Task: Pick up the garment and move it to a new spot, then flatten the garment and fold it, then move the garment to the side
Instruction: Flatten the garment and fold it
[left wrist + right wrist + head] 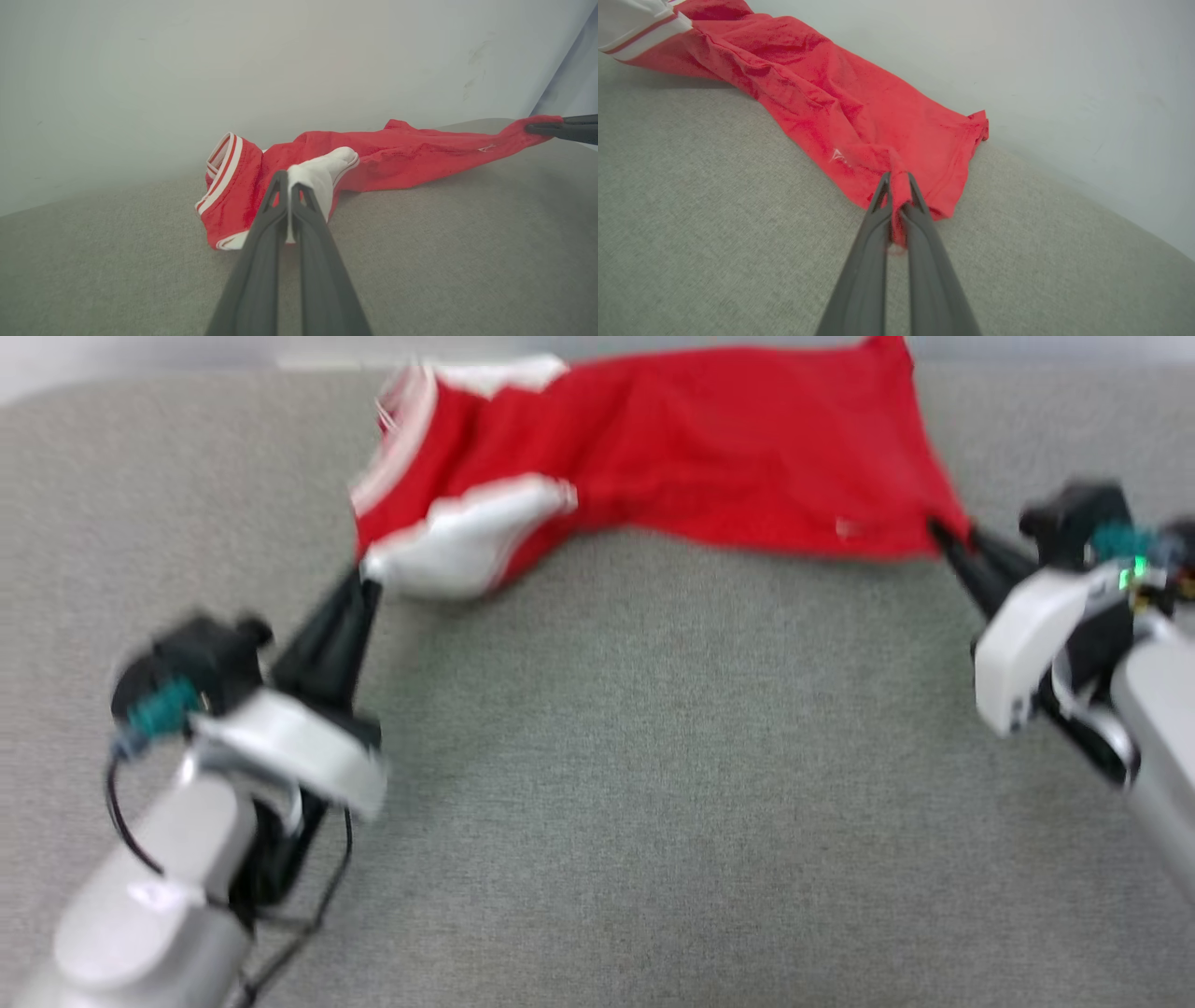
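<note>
The garment (709, 448), a red jersey T-shirt with white sleeves and striped trim, lies stretched sideways across the far part of the grey surface (607, 784). My left gripper (362, 577) is shut on its white sleeve (322, 179) at the shirt's left end. My right gripper (945, 537) is shut on the red hem corner (900, 186) at the right end. In the left wrist view the striped collar (223, 168) stands up to the left of my fingers, and the right gripper's fingers (560, 128) pinch the far red corner. The chest print is hidden.
A pale wall (280, 70) rises right behind the garment along the surface's far edge. The grey fabric surface spreads wide between my two arms and toward me.
</note>
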`<state>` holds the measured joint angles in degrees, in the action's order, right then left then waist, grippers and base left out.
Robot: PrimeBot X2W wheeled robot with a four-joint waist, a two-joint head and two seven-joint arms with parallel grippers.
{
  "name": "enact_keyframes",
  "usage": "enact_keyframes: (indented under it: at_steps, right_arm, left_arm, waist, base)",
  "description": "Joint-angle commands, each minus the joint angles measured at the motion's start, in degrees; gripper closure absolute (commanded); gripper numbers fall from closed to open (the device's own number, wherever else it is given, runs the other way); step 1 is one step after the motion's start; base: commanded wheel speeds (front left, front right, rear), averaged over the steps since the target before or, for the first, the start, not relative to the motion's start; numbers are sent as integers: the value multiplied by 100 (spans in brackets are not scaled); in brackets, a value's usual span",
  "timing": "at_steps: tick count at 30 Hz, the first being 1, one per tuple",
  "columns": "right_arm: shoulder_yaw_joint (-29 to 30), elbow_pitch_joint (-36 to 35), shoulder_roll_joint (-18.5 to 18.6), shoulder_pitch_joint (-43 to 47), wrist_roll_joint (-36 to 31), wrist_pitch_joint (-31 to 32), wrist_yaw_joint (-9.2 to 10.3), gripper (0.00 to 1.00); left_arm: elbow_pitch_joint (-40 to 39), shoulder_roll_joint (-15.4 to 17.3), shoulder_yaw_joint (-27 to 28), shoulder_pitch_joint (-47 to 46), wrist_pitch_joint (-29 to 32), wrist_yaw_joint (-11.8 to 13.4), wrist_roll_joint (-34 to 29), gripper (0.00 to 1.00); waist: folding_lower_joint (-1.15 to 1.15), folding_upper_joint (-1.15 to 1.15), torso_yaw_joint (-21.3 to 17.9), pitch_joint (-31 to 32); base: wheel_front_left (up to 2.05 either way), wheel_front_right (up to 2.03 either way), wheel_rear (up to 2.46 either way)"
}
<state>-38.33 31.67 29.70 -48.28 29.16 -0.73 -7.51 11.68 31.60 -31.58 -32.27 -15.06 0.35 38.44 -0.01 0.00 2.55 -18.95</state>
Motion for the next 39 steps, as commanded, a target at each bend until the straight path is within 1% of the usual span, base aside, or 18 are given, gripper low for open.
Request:
enact_keyframes:
  at_steps: [1,2,8,12,16,20,25,28,31,33,36,39]
  right_arm:
    - [59,-140,98,429,77,-2,4,100]
    - [59,-140,98,429,77,-2,4,100]
    - [343,-711,348,1718,198,141,4,100]
    - [567,-1112,497,2562,155,259,4,100]
    - [879,-1539,563,3373,107,395,5,100]
    - [1269,-1915,523,4190,14,569,3,100]
    - [1658,-2332,519,4934,-104,797,4,100]
    - [1807,-2477,516,5289,-141,911,4,100]
    - [1994,-2575,483,5573,-145,981,4,100]
    - [2085,-2623,466,5722,-134,1051,4,100]
    - [2205,-2700,409,5850,-101,1136,4,100]
    - [2260,-2761,358,5860,-113,1223,4,100]
  left_arm:
    - [-103,29,-5,454,-15,92,29,100]
    - [-103,29,-5,454,-15,92,29,100]
    - [-436,119,-162,1786,-13,330,211,100]
    - [-656,127,-195,2552,-9,537,411,100]
    - [-854,156,-194,3197,-10,778,536,100]
    - [-1007,223,-200,3700,-7,941,641,100]
    - [-1188,361,-272,4080,168,1021,753,100]
    - [-1291,412,-306,4318,299,1078,880,100]
    - [-1409,545,-304,4557,423,1169,970,100]
    - [-1514,592,-359,4686,514,1160,1020,100]
    - [-1611,606,-364,4674,538,1174,1027,100]
    - [-1608,624,-369,4463,487,1153,880,100]
  waist:
    - [1,0,50,425]
    - [1,0,50,425]
    - [1,0,97,941]
    - [1,0,118,1247]
    - [1,0,128,1474]
    - [1,0,148,1683]
    - [1,0,165,1845]
    - [1,0,166,1938]
    - [1,0,178,1965]
    - [1,0,192,1959]
    - [1,0,214,1943]
    - [1,0,210,1917]
  base:
    - [0,0,0]
    - [0,0,0]
    - [0,0,0]
    - [0,0,0]
    - [0,0,0]
    - [0,0,0]
    - [0,0,0]
    - [0,0,0]
    - [0,0,0]
    - [0,0,0]
    - [0,0,0]
    - [0,0,0]
